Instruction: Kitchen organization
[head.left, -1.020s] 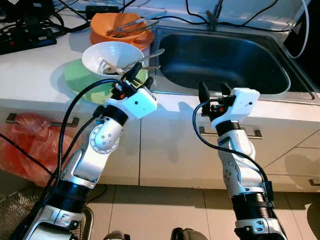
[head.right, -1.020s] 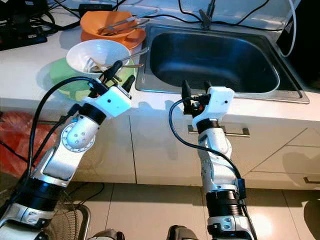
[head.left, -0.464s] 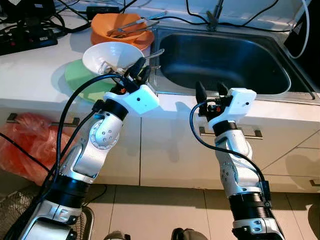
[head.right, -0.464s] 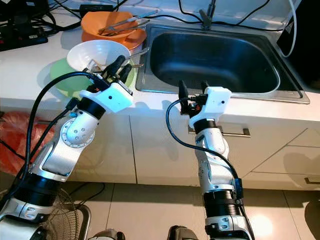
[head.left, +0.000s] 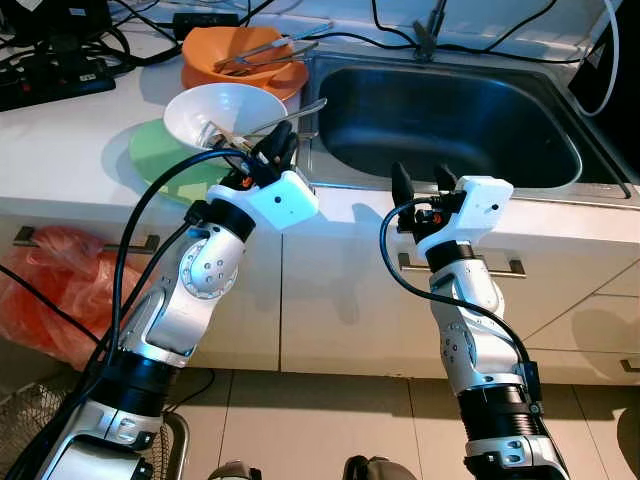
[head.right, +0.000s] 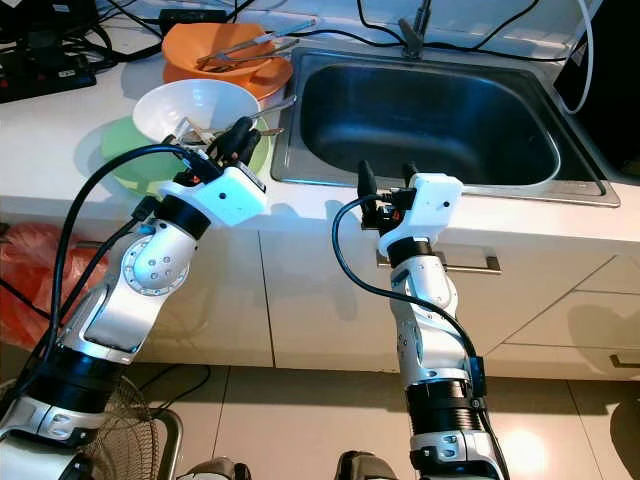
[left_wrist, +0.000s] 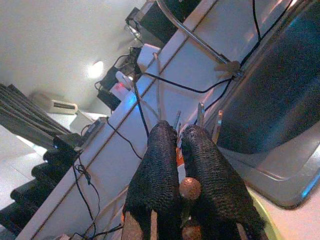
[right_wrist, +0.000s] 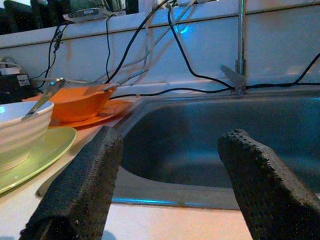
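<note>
A: From the head, what is the left gripper (head.left: 281, 146) doing?

B: Its fingers are pressed together at the near rim of the white bowl (head.left: 225, 112), pinching what looks like a utensil handle (head.left: 290, 115) that leans out of it. The bowl sits on a green plate (head.left: 165, 160), with an orange bowl (head.left: 240, 58) beyond them.

A: And the right gripper (head.left: 422, 181)?

B: It hovers over the counter edge (head.left: 350, 205), fingers spread with nothing between them; the sink (head.left: 450, 125) lies just past the tips.

A: The left wrist view?

B: The two fingers (left_wrist: 160, 165) are closed on a thin stem with a small round brownish knob (left_wrist: 190, 187) between them. Metal handles (left_wrist: 200, 114) stick up just past the tips, and the sink basin (left_wrist: 280, 95) is off to one side.

A: The right wrist view?

B: The fingers (right_wrist: 82, 187) stand wide apart, the basin (right_wrist: 200, 145) between and ahead of them. Beyond one finger are the white bowl (right_wrist: 22, 130) with a spoon (right_wrist: 45, 95), the green plate (right_wrist: 42, 155) and the orange bowl (right_wrist: 80, 102).
</note>
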